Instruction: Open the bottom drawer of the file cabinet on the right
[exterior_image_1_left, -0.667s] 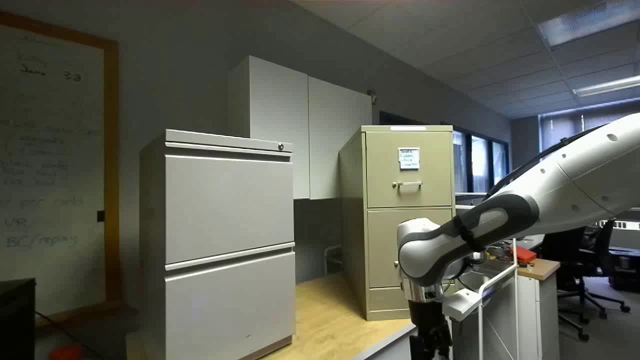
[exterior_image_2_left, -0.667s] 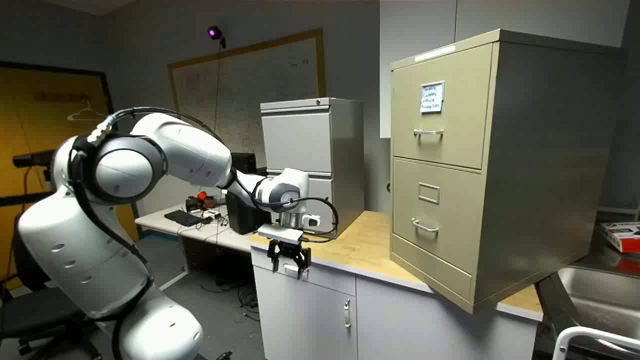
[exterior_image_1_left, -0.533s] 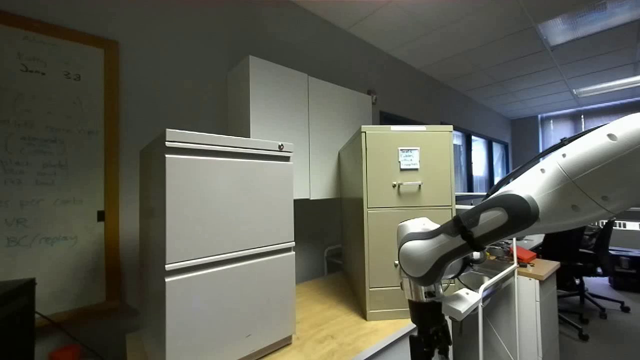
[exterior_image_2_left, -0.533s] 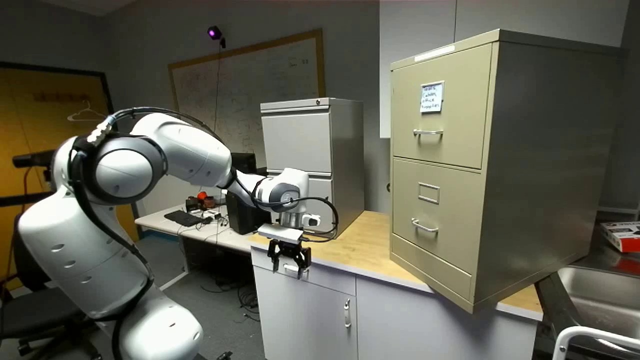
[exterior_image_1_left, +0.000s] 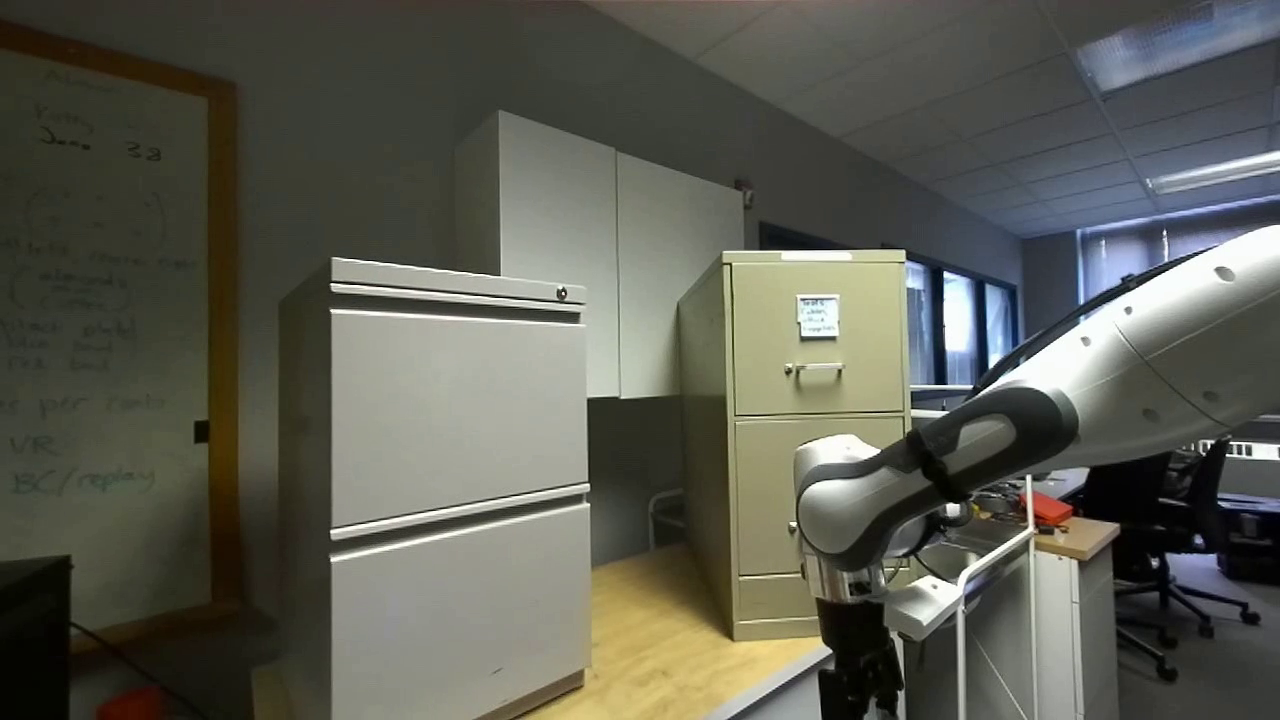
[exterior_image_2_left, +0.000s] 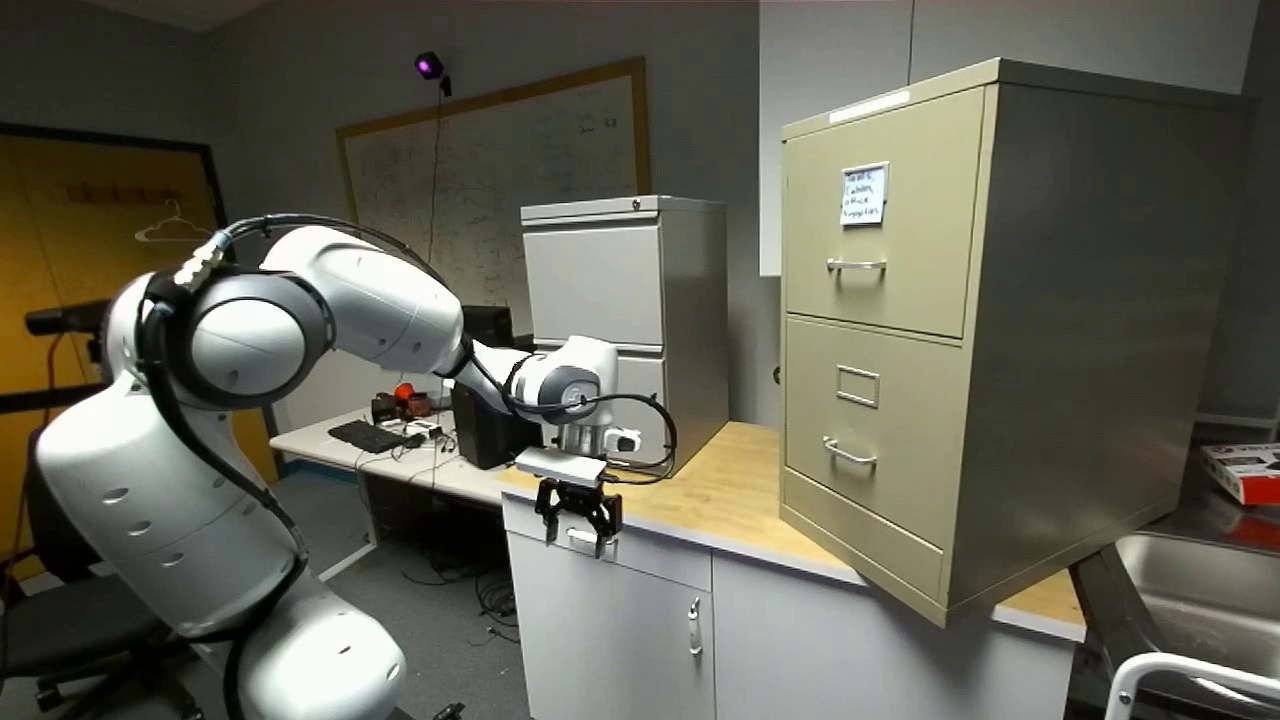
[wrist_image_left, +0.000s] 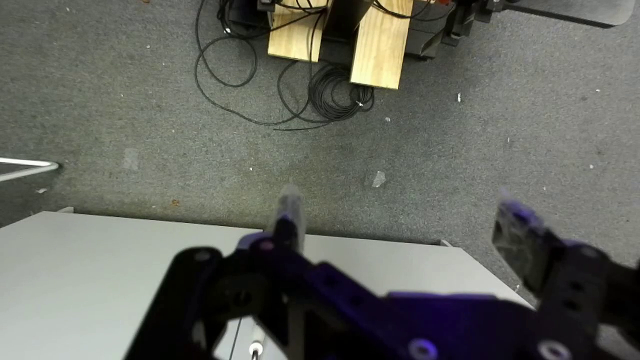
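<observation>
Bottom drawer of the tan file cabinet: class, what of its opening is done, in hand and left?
Done: no part of the opening shows; the bottom drawer sits shut, flush in the tan file cabinet.
In hand: nothing; the end effector hangs open and empty, away from the drawer's metal bar pull.
Left: apparently everything: reach that pull, grip it and draw the drawer out.

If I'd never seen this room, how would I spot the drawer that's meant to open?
Find the tan metal file cabinet standing on the wood-toned countertop. The bottom drawer is the lower of only two. Unlike the top drawer, with its handwritten note, it has an empty label frame above its handle.
</observation>
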